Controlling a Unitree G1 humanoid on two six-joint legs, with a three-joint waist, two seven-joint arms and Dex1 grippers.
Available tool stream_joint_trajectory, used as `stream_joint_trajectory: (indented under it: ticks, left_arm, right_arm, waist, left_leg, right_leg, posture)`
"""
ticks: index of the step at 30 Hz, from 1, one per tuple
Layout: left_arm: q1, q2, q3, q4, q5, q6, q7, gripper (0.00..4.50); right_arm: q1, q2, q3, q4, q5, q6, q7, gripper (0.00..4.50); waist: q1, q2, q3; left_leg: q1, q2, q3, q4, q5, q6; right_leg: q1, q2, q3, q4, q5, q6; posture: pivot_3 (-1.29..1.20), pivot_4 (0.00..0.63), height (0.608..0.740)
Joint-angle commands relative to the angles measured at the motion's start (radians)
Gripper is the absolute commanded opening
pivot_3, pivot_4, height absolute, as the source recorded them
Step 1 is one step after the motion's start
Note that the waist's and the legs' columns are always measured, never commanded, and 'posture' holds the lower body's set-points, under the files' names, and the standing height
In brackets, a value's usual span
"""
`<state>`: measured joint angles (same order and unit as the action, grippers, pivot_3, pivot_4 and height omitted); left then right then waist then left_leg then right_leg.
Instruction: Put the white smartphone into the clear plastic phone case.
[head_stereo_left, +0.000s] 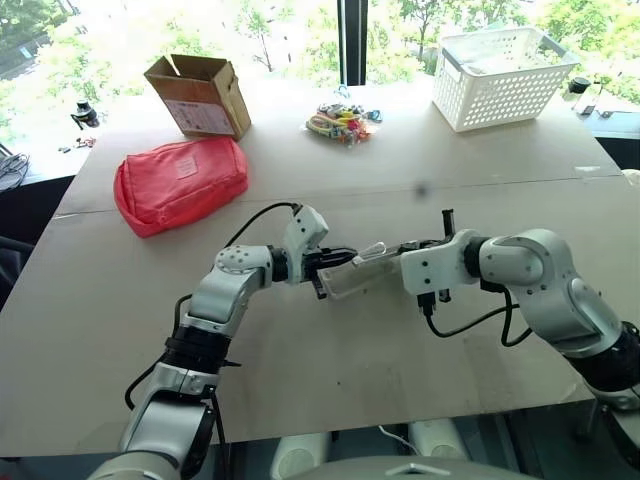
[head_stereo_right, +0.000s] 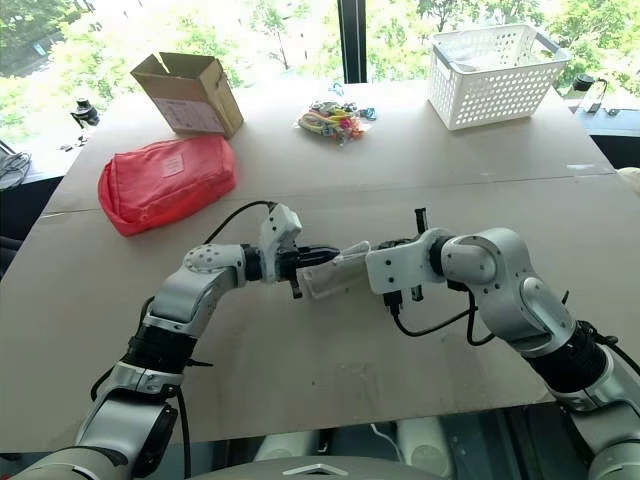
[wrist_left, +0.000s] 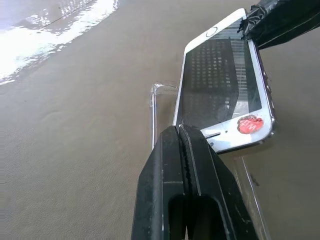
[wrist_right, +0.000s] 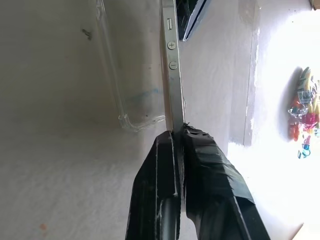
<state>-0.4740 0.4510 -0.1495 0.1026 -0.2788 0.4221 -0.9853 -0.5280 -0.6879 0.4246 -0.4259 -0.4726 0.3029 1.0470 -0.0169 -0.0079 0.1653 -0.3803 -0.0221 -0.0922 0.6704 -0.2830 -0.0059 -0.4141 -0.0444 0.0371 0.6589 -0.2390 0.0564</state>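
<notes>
While both arms meet above the middle of the brown desk (head_stereo_left: 330, 380), the left claw (wrist_left: 186, 137) has its two black fingers pressed together on the rim of the clear plastic phone case (wrist_left: 156, 112). From the opposite side, the right claw (wrist_right: 178, 131) is clamped on one end of the white smartphone with the black screen (wrist_left: 222, 87). Phone and case are held off the desk between the claws; the phone lies tilted over the case, not seated in it. Farther back on the left lies a red soft pouch (head_stereo_left: 180, 183), then an open brown cardboard box (head_stereo_left: 198, 96). A heap of small colourful items (head_stereo_left: 342, 122) sits near the far edge, and a white perforated plastic basket (head_stereo_left: 503, 77) stands at the far right.
</notes>
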Motion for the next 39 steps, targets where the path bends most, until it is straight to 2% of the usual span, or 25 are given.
stream_joint_trajectory:
  ticks: [1,14,24,31,32,33,39]
  left_arm:
    - [-0.01,-0.005,0.014,-0.027,-0.015,-0.014,-0.001,0.0]
    - [-0.007,-0.017,0.012,-0.04,-0.021,-0.007,-0.004,0.0]
    - [0.023,-0.031,0.004,-0.133,-0.093,0.071,-0.034,0.0]
    - [0.034,-0.015,-0.028,-0.067,-0.028,0.028,-0.007,0.0]
    - [0.033,-0.017,-0.031,-0.055,-0.02,0.018,-0.001,0.0]
    - [0.032,-0.021,-0.031,-0.045,-0.015,0.012,0.004,0.0]
    - [0.033,-0.047,-0.055,-0.004,0.011,-0.022,0.021,0.0]
  right_arm:
    - [-0.041,0.013,-0.018,-0.006,-0.019,-0.031,-0.037,0.03]
    - [-0.025,0.01,-0.011,0.094,-0.034,-0.183,-0.07,0.03]
    - [-0.002,0.013,-0.003,0.171,-0.043,-0.272,-0.105,0.03]
    - [0.004,0.033,-0.003,0.224,-0.047,-0.296,-0.133,0.03]
    - [0.007,0.037,-0.005,0.228,-0.046,-0.292,-0.135,0.74]
    - [0.009,0.039,-0.007,0.229,-0.046,-0.285,-0.133,0.91]
    - [0.011,0.058,-0.025,0.243,-0.024,-0.303,-0.154,3.86]
  waist:
    - [0.0,0.0,0.0]
    - [-0.001,0.0,0.0]
    - [-0.007,0.0,0.0]
    - [-0.021,0.0,0.0]
    - [-0.021,0.0,0.0]
    - [-0.021,0.0,0.0]
    - [-0.018,0.0,0.0]
  left_leg:
    - [0.0,0.0,0.0,0.0,0.0,0.0]
    - [0.0,0.0,0.0,0.0,0.0,0.0]
    - [0.002,0.0,0.001,0.0,0.0,0.0]
    - [0.003,0.0,0.001,0.0,0.0,0.001]
    - [0.003,0.0,0.001,0.0,0.0,0.001]
    - [0.003,0.0,0.001,0.0,0.0,0.001]
    - [0.001,0.0,0.001,0.0,0.0,0.0]
  right_leg:
    - [0.0,0.0,0.0,0.0,0.0,0.0]
    - [0.0,0.0,0.0,0.0,0.0,0.0]
    - [0.0,0.0,0.001,0.002,0.0,0.0]
    - [0.001,0.0,0.002,0.003,0.0,0.0]
    - [0.001,0.0,0.002,0.003,0.0,0.0]
    - [0.001,0.0,0.002,0.003,0.0,0.0]
    - [0.0,0.0,0.001,0.001,0.0,0.0]
  posture:
    - [0.0,0.15,0.74]
    - [0.0,0.15,0.74]
    - [0.0,0.15,0.74]
    - [0.0,0.15,0.74]
    - [0.0,0.15,0.74]
    - [0.0,0.15,0.74]
    - [0.0,0.15,0.74]
